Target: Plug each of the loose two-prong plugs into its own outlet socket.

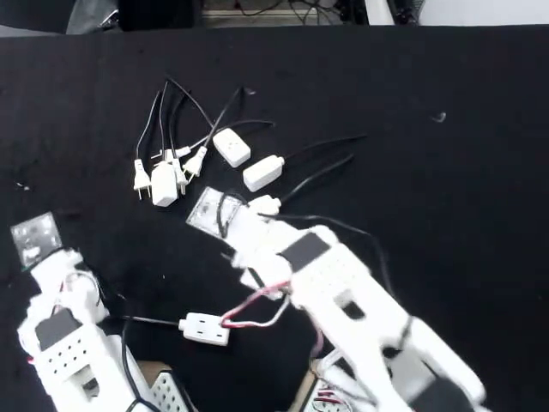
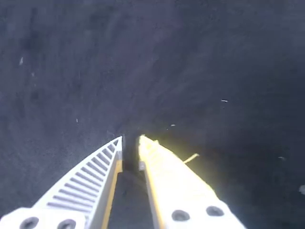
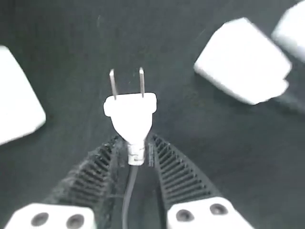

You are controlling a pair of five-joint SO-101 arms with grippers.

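Black cloth covers the bench (image 1: 463, 172) I'm watching from above. My right arm (image 1: 360, 300) is the biggest thing on it, stretching from the 5 o'clock corner toward the middle. The left arm (image 1: 60, 343) sits lower, at 8 o'clock. Around 10 o'clock from centre lies a cluster of white outlet sockets (image 1: 263, 172) and loose plugs (image 1: 141, 178), their black cords (image 1: 225, 116) crossing one another. A lone socket (image 1: 206, 328) lies apart at 7 o'clock, between the two arms. On the right wrist feed, the right end effector (image 3: 135, 143) is clamped on the neck of a white two-prong plug (image 3: 130, 112). Its prongs point away from the camera over bare cloth, with outlet sockets lying on either side, not touching it. The left end effector (image 2: 130, 141) is narrow, just a slit between its fingertips, with nothing held, above bare cloth.
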